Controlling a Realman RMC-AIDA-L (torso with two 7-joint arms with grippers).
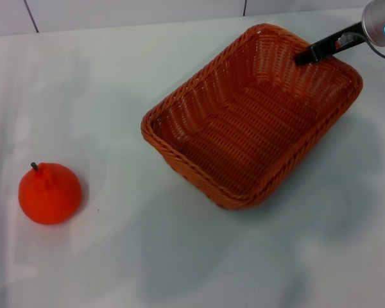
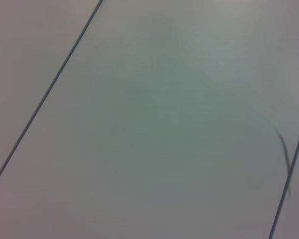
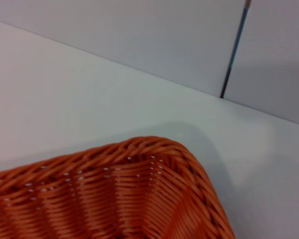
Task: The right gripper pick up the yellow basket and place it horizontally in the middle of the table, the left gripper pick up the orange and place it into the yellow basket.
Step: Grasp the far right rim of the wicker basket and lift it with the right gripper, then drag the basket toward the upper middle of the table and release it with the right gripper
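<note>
The basket [image 1: 253, 115], an orange-brown woven wicker rectangle, sits askew on the white table [image 1: 179, 256] right of centre, and it is empty. The right gripper [image 1: 306, 58] reaches in from the top right, its black tip over the basket's far right rim. One corner of the basket [image 3: 154, 189] fills the bottom of the right wrist view. The orange [image 1: 50, 192], round with a short dark stem, rests on the table at the near left, well apart from the basket. The left gripper is out of view.
White wall panels with dark seams [image 1: 31, 16] rise behind the table's back edge. The right wrist view shows the same wall and a seam [image 3: 234, 55]. The left wrist view shows only a pale surface with dark seams [image 2: 45, 94].
</note>
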